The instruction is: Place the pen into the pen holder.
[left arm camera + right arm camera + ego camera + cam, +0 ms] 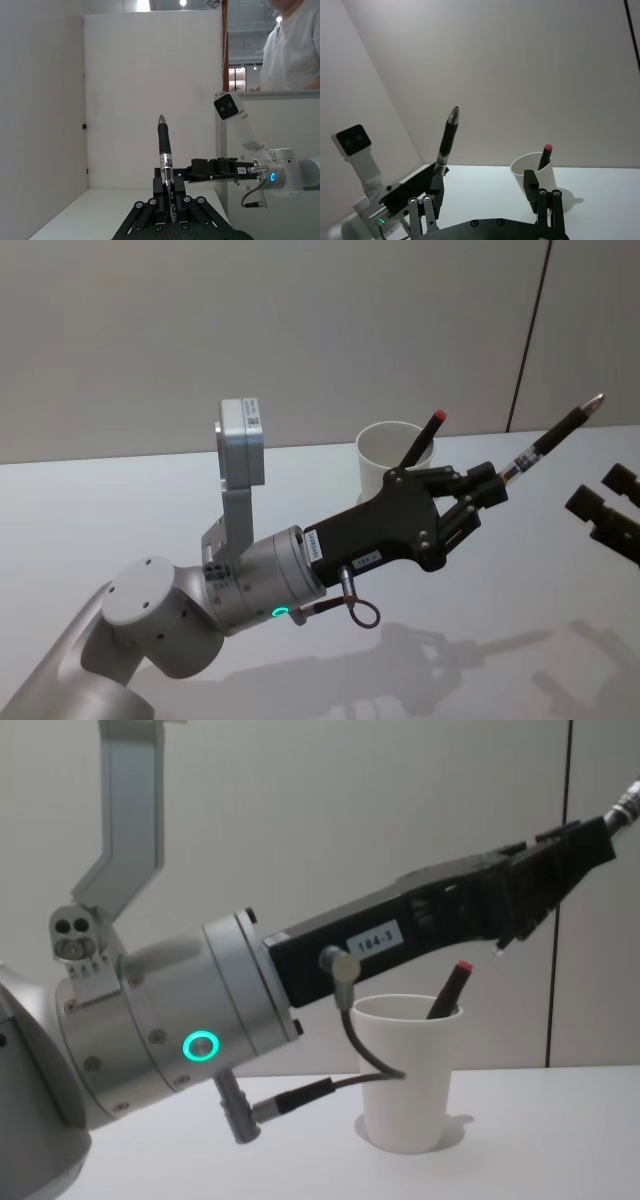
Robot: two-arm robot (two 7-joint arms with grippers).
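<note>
Left hand (488,488) raised, clenched, right hand (603,498) open

— What carries the scene?
— A pale, matte table (120,510), running back to a plain grey wall.
— And on it?
— One white paper cup, the pen holder (375,468), upright near the table's far edge.

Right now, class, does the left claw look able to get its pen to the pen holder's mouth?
Probably yes. The left claw holds the pen in the air close to the pen holder, whose mouth is open apart from one red-capped pen leaning inside. The right claw sits off to the side.
</note>
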